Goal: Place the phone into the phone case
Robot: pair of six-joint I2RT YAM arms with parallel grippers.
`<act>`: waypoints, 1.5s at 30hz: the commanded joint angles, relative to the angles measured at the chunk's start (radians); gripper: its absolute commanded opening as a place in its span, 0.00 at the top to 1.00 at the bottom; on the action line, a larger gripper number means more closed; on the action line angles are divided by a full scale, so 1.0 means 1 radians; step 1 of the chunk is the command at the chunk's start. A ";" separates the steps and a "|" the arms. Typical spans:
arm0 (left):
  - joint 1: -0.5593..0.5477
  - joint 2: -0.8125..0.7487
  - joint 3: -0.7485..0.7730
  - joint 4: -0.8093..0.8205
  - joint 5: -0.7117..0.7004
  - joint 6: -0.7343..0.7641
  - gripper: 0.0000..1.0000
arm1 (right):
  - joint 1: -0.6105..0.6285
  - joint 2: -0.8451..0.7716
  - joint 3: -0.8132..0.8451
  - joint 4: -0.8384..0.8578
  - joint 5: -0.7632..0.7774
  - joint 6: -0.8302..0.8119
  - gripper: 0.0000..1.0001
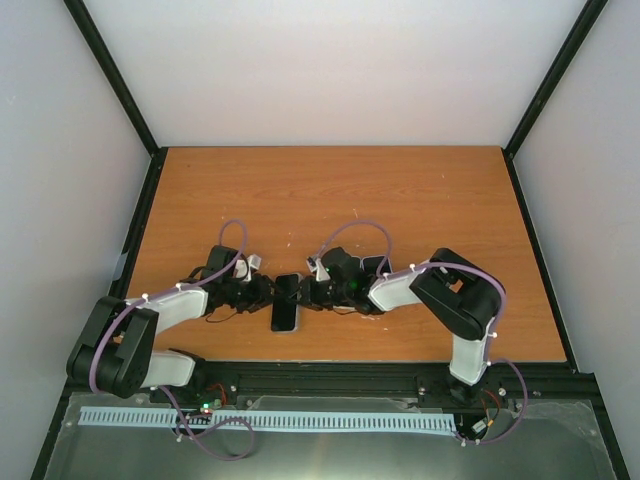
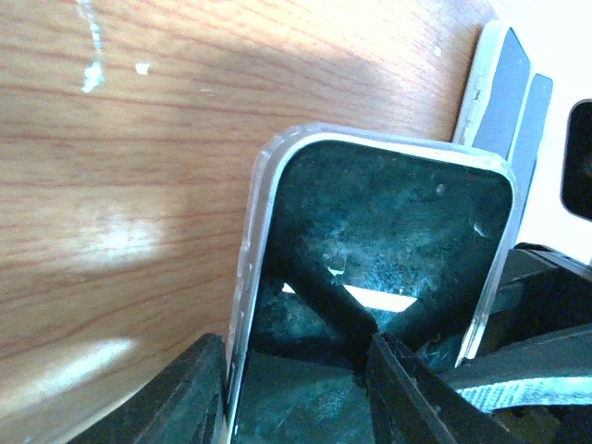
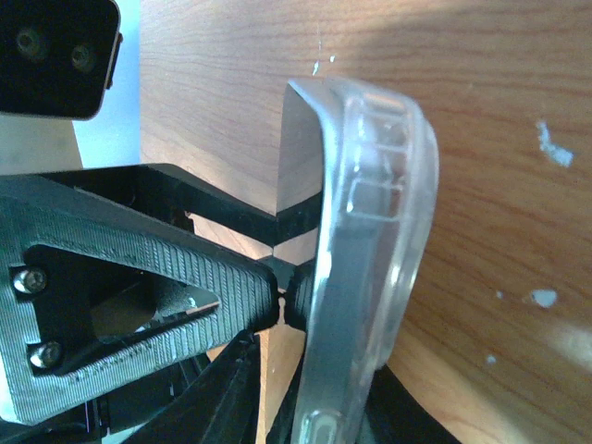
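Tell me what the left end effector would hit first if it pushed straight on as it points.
The phone case, lying between the fingers of the left end effector. Just past it the right end effector faces it, probably next, though depth is unclear.

Clear phone case [image 3: 370,203] edge-on, ribbed black fingers [image 3: 166,277] touching its rim, wooden table [image 3: 499,92] behind
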 commanded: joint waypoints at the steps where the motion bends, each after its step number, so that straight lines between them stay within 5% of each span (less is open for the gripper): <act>1: -0.012 -0.016 0.002 0.113 0.123 -0.044 0.56 | -0.004 -0.030 -0.030 0.105 0.005 0.004 0.81; 7: -0.012 -0.057 -0.008 0.124 0.168 -0.077 0.47 | -0.026 -0.022 -0.095 0.274 -0.040 0.070 0.84; 16: -0.002 -0.237 0.091 -0.067 0.122 -0.037 0.27 | -0.067 -0.182 -0.176 0.338 -0.098 0.071 0.88; 25: 0.009 -0.486 0.123 0.001 0.316 -0.115 0.15 | -0.078 -0.458 -0.213 0.361 -0.191 0.034 0.88; 30: 0.008 -0.563 0.069 0.282 0.486 -0.277 0.18 | -0.079 -0.575 -0.177 0.313 -0.177 0.025 0.88; 37: 0.008 -0.603 -0.005 0.551 0.542 -0.431 0.21 | -0.078 -0.628 -0.142 0.356 -0.174 0.074 0.88; 45: 0.008 -0.604 -0.058 0.707 0.547 -0.545 0.54 | -0.078 -0.623 -0.135 0.411 -0.160 0.118 0.88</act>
